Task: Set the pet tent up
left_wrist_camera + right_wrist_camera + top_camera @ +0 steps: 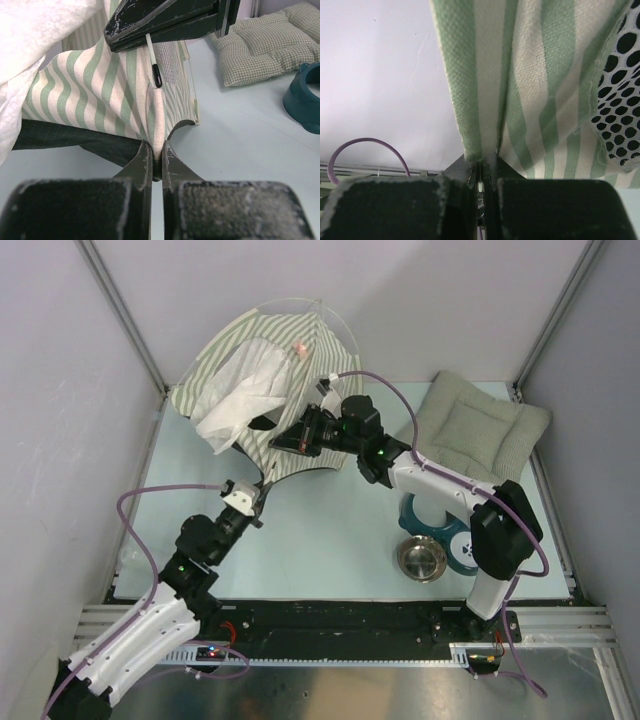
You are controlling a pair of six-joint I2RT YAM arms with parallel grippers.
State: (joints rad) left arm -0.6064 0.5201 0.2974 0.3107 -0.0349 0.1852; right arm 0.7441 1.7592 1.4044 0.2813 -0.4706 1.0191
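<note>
Our left gripper (156,162) was clenched on the striped hem of the tent (228,342), arm stretched low and forward. The right gripper (482,161), elbow bent, pinched a seam higher up. The tent stood at the far left of the table (320,530), with a steel bowl (421,559) beside a teal stand (410,515).

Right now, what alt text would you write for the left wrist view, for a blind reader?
The left gripper is shut on a seam of the striped pet tent. A checked cushion lies on the table behind, to the right.
</note>
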